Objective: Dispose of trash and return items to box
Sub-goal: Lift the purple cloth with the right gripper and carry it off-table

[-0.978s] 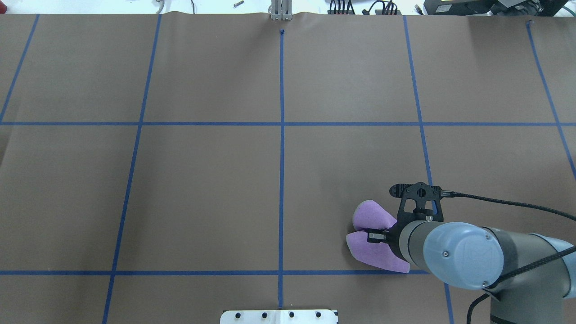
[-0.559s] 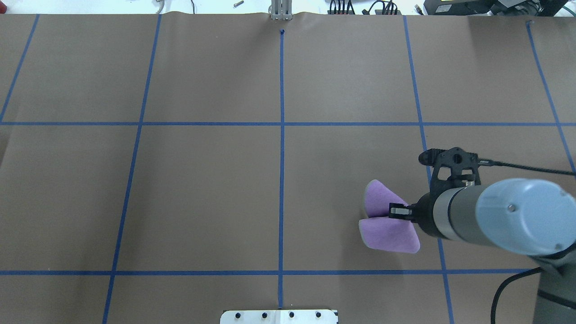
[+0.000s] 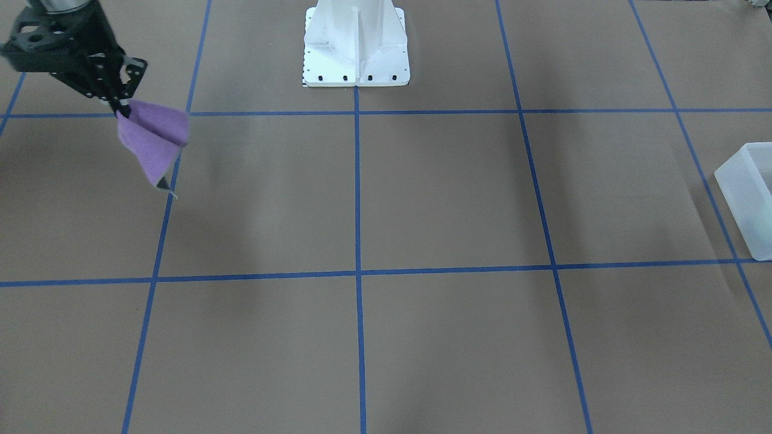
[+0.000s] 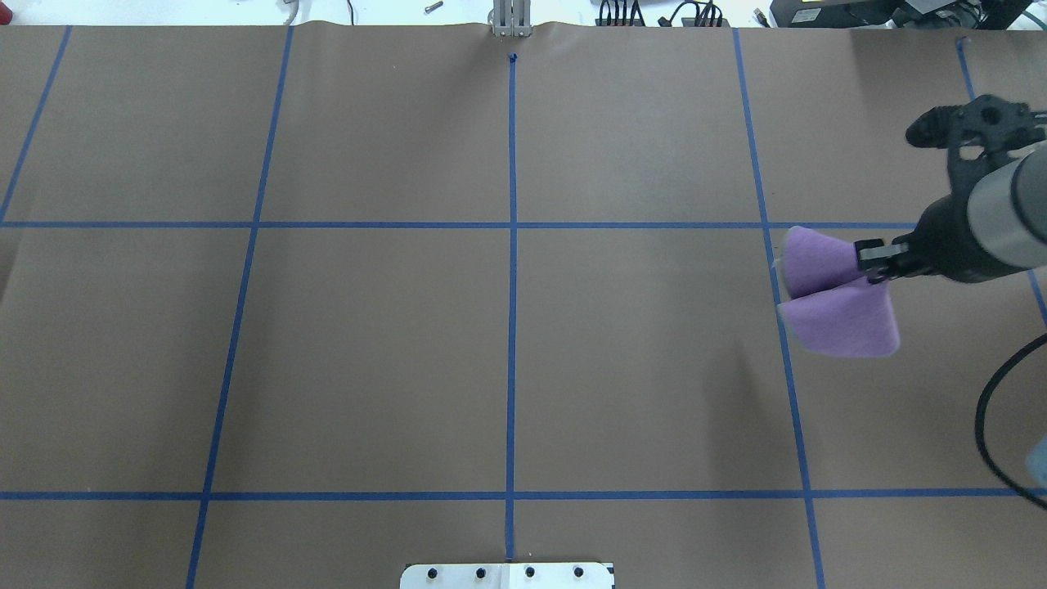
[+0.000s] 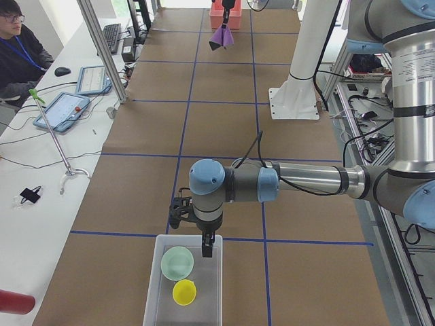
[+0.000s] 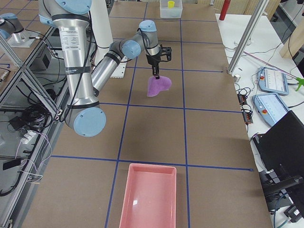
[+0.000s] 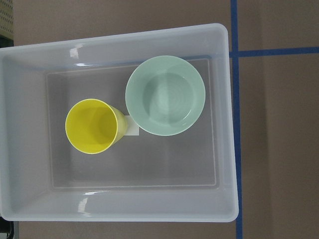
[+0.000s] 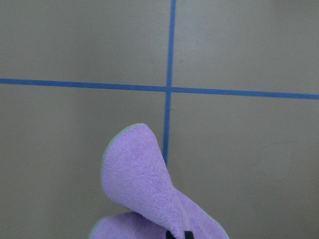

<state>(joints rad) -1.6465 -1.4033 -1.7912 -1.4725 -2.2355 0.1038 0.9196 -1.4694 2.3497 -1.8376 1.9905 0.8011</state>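
A folded purple cloth (image 4: 834, 315) hangs above the brown table, pinched at its fold by my right gripper (image 4: 871, 260), which is shut on it. The front view shows the same cloth (image 3: 154, 141) dangling below that gripper (image 3: 123, 108), clear of the table. The box (image 7: 227, 124), frosted white, holds an upright pale green bowl (image 7: 165, 95) and a yellow cup (image 7: 92, 126) standing upright. My left gripper (image 5: 209, 244) hovers over the box's (image 5: 153, 292) near end. I cannot tell whether it is open or shut.
A long pink tray (image 6: 148, 194) lies at the table end on my right. The white robot base (image 3: 356, 42) stands at the table's rear middle. A person (image 5: 17, 51) sits at a side bench with tablets.
My right gripper has carried the purple cloth away from me and to the right in the overhead view, across the blue tape line. The cloth stays pinched.
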